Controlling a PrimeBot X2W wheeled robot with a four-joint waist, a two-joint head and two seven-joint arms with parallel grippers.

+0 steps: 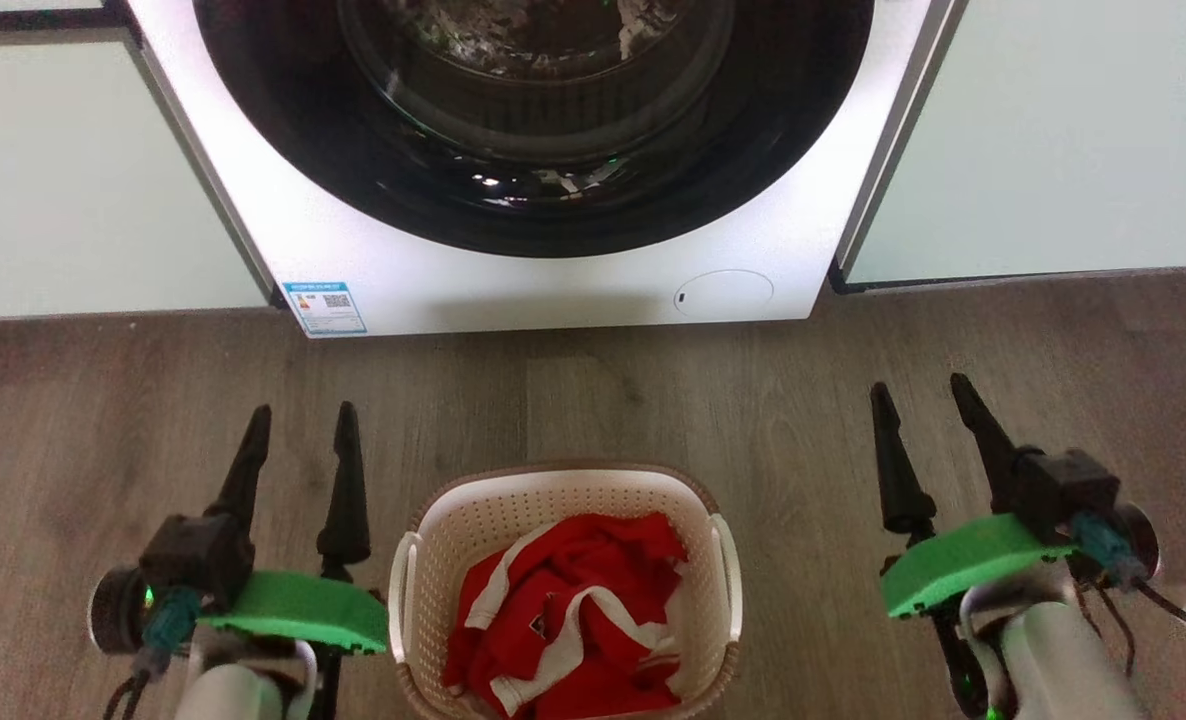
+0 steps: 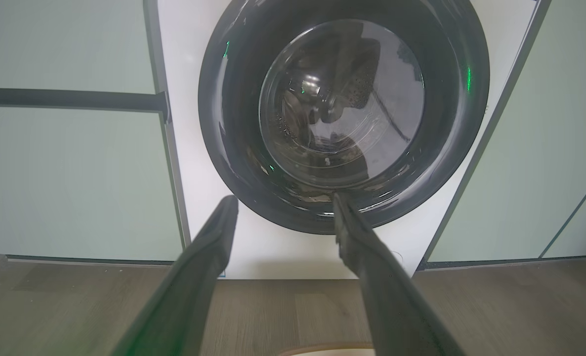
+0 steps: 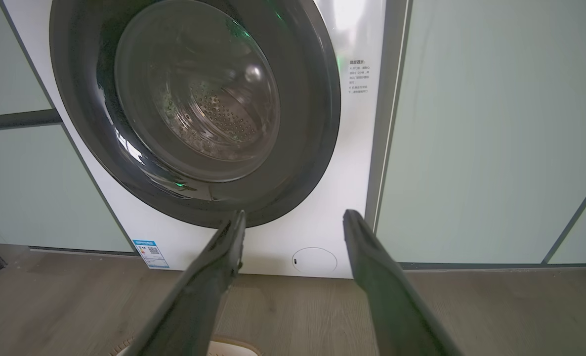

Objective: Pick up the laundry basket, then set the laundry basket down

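Laundry basket [image 1: 553,492] on the wooden floor [image 1: 593,400] in front of the washing machine [image 1: 553,285], with a red-and-white garment [image 1: 573,600] inside. Left end effector [image 1: 303,410] just beside the basket, right end effector [image 1: 918,384] farther off; both have fingers spread wide, holding nothing.

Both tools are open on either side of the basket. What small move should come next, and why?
Probably bring the left tool and right tool inward to the sides of the laundry basket: both stand open, flanking it without touching, and it sits on the floor.
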